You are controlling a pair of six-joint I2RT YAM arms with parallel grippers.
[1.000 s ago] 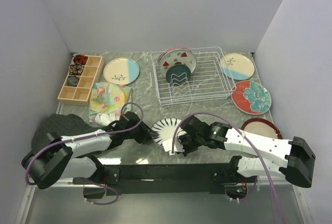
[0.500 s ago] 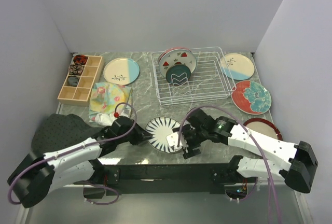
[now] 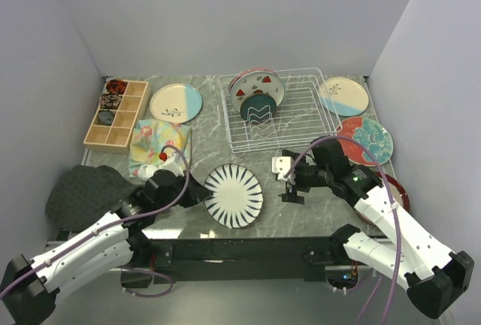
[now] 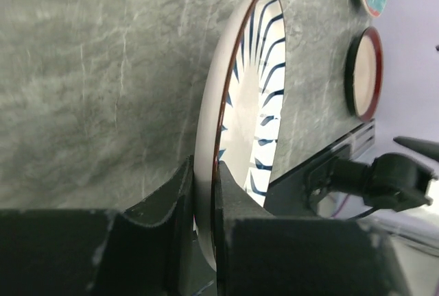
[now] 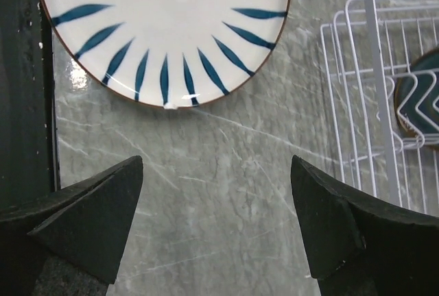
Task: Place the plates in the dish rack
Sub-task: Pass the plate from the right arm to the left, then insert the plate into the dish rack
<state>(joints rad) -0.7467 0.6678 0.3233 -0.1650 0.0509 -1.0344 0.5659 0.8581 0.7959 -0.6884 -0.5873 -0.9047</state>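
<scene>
The left hand [image 3: 197,192] pinches the striped plate [image 3: 234,195] by its rim; the right hand [image 5: 216,214] gapes wide and empty nearby.

My grey marbled table [image 3: 204,129] carries, at the upper left of the top view, a wooden box [image 3: 114,114], a cream-and-blue plate [image 3: 175,103] and a floral cloth [image 3: 158,144]. The white dish rack [image 3: 308,114] stands at upper centre. To its right lie a second cream-and-blue plate [image 3: 343,96], a red floral plate [image 3: 366,138] and a red-rimmed plate [image 4: 363,73].
</scene>
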